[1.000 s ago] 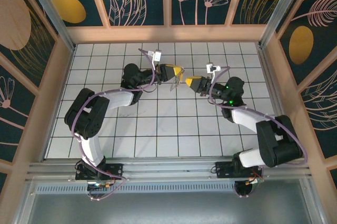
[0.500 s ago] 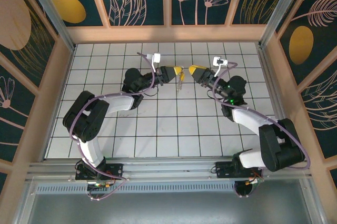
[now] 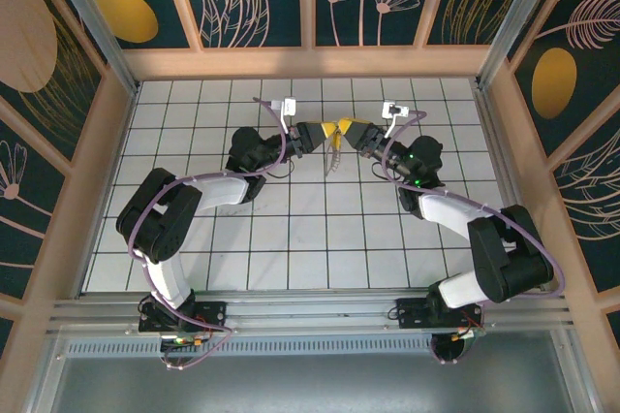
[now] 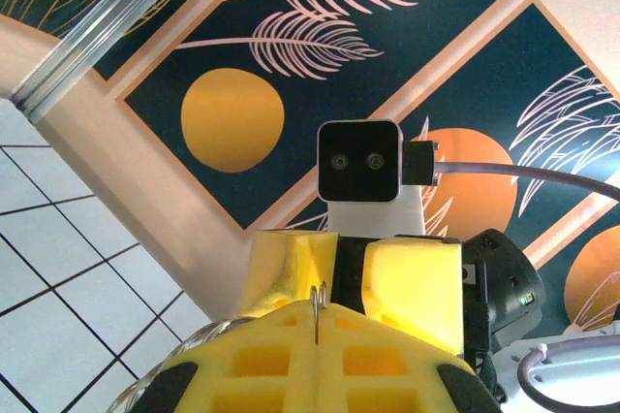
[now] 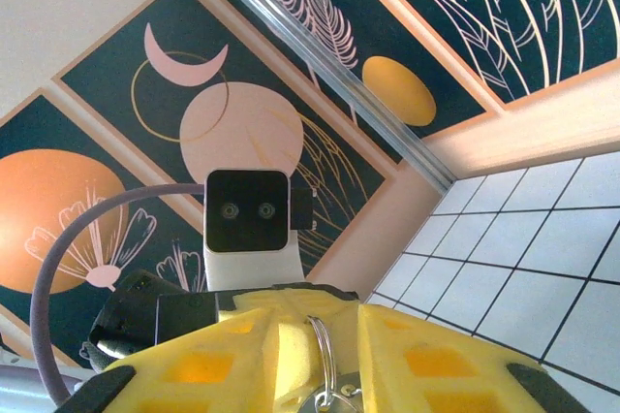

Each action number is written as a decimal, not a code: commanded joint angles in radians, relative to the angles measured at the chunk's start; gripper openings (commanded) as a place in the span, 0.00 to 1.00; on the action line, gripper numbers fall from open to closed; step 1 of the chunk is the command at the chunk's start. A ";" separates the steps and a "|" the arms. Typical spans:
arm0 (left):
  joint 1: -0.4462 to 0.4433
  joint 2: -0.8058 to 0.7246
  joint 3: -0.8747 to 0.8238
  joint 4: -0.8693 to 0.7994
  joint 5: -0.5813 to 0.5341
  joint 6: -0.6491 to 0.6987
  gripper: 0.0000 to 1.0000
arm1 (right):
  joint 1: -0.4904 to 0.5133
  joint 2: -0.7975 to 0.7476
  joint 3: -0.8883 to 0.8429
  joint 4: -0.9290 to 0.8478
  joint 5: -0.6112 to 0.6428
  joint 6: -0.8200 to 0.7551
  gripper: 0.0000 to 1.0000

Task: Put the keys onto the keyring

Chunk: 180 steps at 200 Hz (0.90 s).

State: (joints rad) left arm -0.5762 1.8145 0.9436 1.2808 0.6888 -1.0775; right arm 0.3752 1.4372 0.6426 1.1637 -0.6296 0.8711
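Thin pale metal keyring loop (image 4: pixel 317 311) aloft over far middle of white tiled counter (image 3: pixel 291 229); left fingers (image 4: pixel 262 365) pinched on its wire; right fingers (image 5: pixel 194 369) slightly apart around it (no firm grip evident); small silvery keys (image 3: pixel 332 156) dangling below; likely light, stiff, slippery; best held by rim.

Bright, even light from above; faint soft shadows under the arms on the tabletop (image 3: pixel 291 238). Wrist views are sharp, though the near left pincer (image 4: pixel 318 314) looks perhaps slightly soft.

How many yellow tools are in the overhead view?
2. The left tool and the right tool face tip to tip over the far middle of the tiled table; none looks hidden.
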 commanded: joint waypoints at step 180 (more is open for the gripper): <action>-0.010 -0.026 0.004 0.065 -0.020 -0.006 0.00 | 0.027 0.043 -0.017 0.075 -0.031 -0.012 0.05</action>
State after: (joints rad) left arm -0.5766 1.8145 0.9428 1.2831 0.6788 -1.0790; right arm 0.3935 1.4616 0.6323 1.1877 -0.6250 0.8688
